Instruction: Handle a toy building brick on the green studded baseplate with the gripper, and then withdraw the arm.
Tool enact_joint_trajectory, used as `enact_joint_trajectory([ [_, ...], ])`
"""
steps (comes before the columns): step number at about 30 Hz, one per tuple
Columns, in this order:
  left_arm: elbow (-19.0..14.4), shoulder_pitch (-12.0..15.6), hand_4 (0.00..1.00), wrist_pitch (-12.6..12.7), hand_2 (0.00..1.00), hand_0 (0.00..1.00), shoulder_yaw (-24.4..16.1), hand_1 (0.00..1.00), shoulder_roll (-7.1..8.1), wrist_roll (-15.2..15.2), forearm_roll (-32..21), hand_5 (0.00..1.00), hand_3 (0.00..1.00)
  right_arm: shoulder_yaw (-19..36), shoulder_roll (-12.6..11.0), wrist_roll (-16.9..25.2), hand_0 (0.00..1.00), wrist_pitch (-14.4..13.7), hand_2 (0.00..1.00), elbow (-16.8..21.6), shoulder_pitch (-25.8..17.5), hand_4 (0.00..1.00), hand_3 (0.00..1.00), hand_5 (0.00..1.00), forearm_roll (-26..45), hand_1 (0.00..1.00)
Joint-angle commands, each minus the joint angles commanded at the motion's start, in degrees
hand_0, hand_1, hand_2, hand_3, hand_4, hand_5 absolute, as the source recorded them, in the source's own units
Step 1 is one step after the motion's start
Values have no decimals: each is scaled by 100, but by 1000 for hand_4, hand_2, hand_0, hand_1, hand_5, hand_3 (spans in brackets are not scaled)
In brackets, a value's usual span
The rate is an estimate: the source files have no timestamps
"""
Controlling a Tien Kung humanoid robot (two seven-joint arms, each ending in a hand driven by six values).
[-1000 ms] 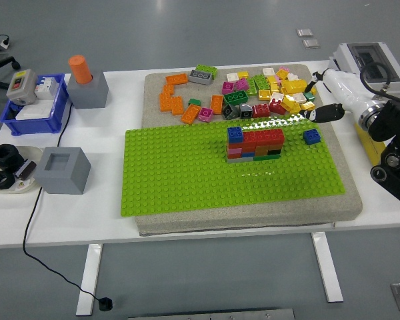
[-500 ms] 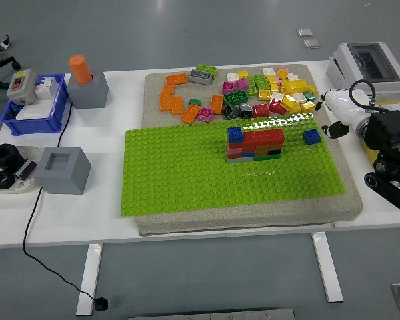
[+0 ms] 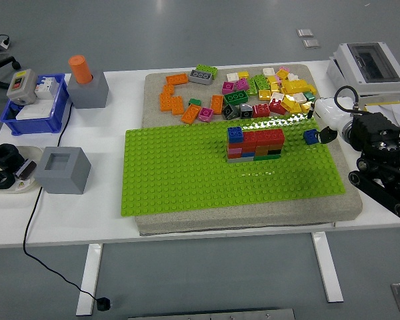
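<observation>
The green studded baseplate [image 3: 187, 173] lies on a grey mat [image 3: 350, 200] in the middle of the table. A small wall of red, blue, pink and grey bricks [image 3: 255, 145] stands on its right half. A single blue brick [image 3: 311, 137] sits alone on the plate near its right edge. My right hand [image 3: 328, 125], white with dark tips, hangs just right of that blue brick at the plate's edge, and its black arm [image 3: 380, 153] runs off to the right. Whether it touches the brick is unclear. The left arm is out of sight.
Several loose bricks [image 3: 253, 93] lie on the mat behind the plate. A grey electrical box [image 3: 369, 63] stands at the far right. On the left are a grey cube [image 3: 64, 170], a grey block with an orange cylinder [image 3: 87, 83], a blue bin [image 3: 33, 107] and a cable [image 3: 30, 220].
My right hand has drawn back from over the loose bricks, moving nearer and lower to the plate's right edge beside the blue brick. The bricks have not moved.
</observation>
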Motion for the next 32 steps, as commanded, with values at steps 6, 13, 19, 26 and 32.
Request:
enact_joint_trajectory([
  [6, 0, 2, 610, 3, 552, 630, -12, 584, 4, 8, 5, 219, 575, -5, 48, -35, 850, 72, 903, -91, 28, 646, 698, 13, 26, 856],
  [13, 0, -1, 610, -1, 552, 631, -26, 584, 3, 6, 22, 220, 575, -14, 76, -65, 851, 120, 905, -122, 39, 645, 699, 13, 84, 860],
  [19, 0, -1, 611, 0, 553, 630, -31, 585, 4, 10, 23, 220, 575, -10, 76, -80, 851, 134, 905, -97, 42, 645, 699, 14, 128, 860],
  [26, 0, 1, 612, -1, 553, 631, -33, 585, 2, 8, 23, 220, 575, 17, 24, -143, 855, 191, 906, 17, 47, 645, 700, 15, 155, 861],
  [32, 0, 6, 612, -1, 553, 631, -37, 585, -1, 9, 27, 222, 575, 53, -21, -287, 859, 352, 908, 147, 53, 646, 701, 14, 217, 863],
])
